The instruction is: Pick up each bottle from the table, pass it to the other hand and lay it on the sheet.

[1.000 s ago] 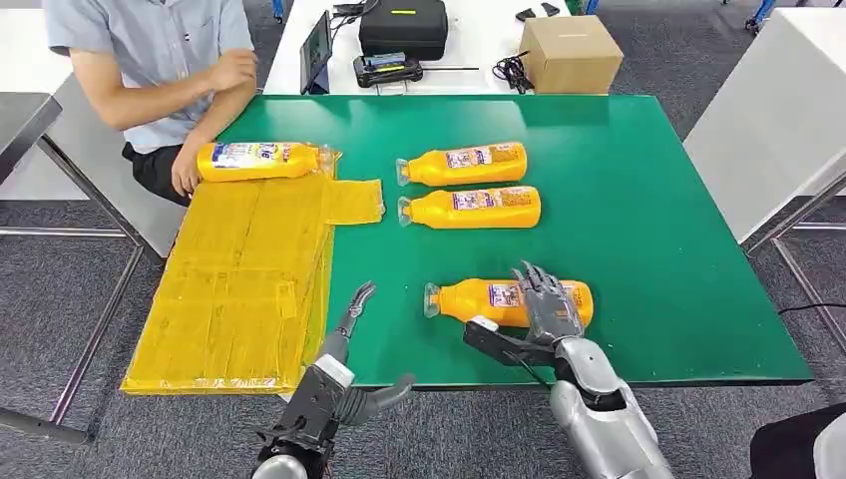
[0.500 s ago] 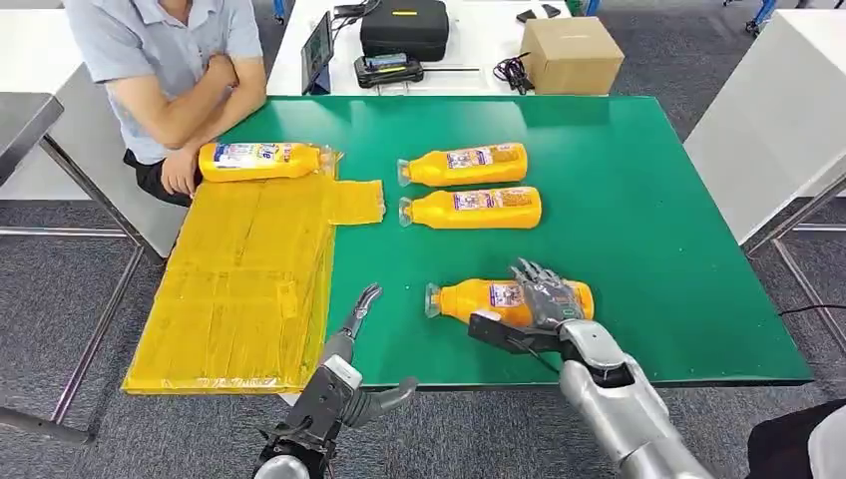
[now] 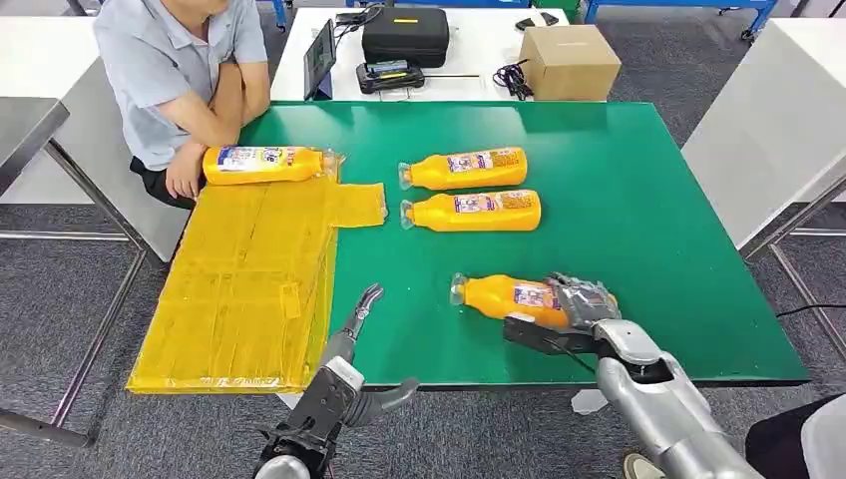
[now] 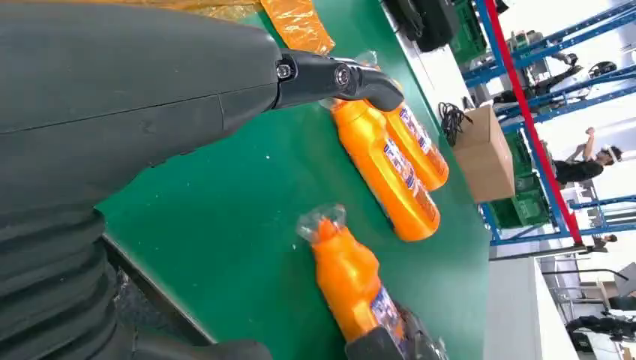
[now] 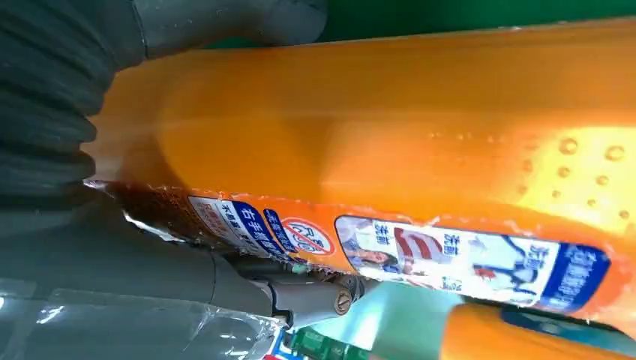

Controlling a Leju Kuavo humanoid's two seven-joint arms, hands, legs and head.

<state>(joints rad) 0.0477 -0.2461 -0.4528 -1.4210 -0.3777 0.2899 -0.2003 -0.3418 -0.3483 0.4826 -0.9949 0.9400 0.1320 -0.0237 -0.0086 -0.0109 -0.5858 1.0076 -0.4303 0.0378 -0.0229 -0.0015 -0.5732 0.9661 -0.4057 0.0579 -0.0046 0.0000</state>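
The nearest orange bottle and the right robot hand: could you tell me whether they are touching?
Touching. The head view shows the right robot hand wrapped over the nearest orange bottle; the right wrist view shows its fingers against the label.

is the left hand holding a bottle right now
No, the left hand hovers over the green table with nothing in its fingers, while the nearest bottle lies under the right hand.

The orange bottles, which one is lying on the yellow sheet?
The bottle beside the person's hand, at the yellow sheet's far end. The other three lie on the green table.
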